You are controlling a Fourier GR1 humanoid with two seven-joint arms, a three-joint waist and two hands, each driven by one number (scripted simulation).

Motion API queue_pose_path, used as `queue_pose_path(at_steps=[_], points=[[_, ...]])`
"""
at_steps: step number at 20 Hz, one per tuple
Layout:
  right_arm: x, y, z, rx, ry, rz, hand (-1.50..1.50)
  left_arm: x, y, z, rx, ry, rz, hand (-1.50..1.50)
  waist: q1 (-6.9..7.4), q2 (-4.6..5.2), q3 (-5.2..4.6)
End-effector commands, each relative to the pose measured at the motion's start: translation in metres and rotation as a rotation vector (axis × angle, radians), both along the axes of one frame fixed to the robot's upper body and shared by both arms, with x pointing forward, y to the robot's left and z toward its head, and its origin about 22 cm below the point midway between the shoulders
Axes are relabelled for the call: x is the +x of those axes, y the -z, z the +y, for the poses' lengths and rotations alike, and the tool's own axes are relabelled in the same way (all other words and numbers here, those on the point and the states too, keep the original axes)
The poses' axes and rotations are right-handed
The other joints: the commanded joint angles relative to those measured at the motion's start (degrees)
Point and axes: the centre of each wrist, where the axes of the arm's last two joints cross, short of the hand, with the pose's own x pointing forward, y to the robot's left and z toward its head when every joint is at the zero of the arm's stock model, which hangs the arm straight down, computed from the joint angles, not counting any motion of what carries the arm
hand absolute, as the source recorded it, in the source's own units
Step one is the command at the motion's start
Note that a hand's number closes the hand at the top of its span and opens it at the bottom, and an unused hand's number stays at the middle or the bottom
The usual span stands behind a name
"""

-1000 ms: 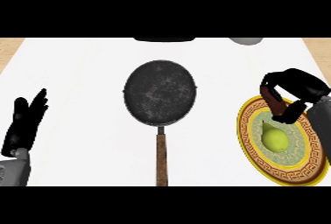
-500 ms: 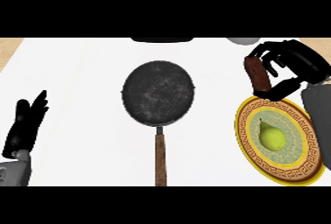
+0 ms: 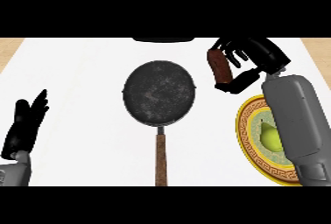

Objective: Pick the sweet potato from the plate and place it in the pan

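Observation:
My right hand (image 3: 255,54) is at the upper right, above the counter, with its fingers curled round a reddish-brown sweet potato (image 3: 220,68). The potato stands roughly upright, just right of the pan's rim and apart from it. The dark round pan (image 3: 160,92) lies in the middle with its wooden handle (image 3: 160,159) pointing toward me. The yellow patterned plate (image 3: 249,131) lies at the right, partly hidden by my right forearm; a green fruit (image 3: 271,138) still lies on it. My left hand (image 3: 26,127) rests open at the left edge, fingers up.
A dark object (image 3: 165,40) shows at the counter's far edge, behind the pan. The white counter top (image 3: 77,78) stretches between the pan and my left hand. Wood-coloured strips run along the far left and right corners.
My right hand has lifted the sweet potato off the plate and carried it up and leftward, toward the pan. More of the plate is now covered. The left hand has stayed still.

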Motion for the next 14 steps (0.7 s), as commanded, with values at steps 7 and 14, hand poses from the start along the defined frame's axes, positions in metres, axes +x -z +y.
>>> queue_pose_path(at_steps=[7, 14], points=[[0.018, 0.011, 0.127, 0.065, 0.014, 0.158, 1.50, 0.010, 0.000, 0.006, -0.009, 0.016, -0.014, 0.00, 1.49, 0.50, -0.01], [0.023, 0.066, 0.134, 0.051, 0.056, 0.208, 1.50, 0.007, 0.014, -0.005, 0.001, 0.047, -0.005, 0.00, 2.83, 0.91, 0.01]])
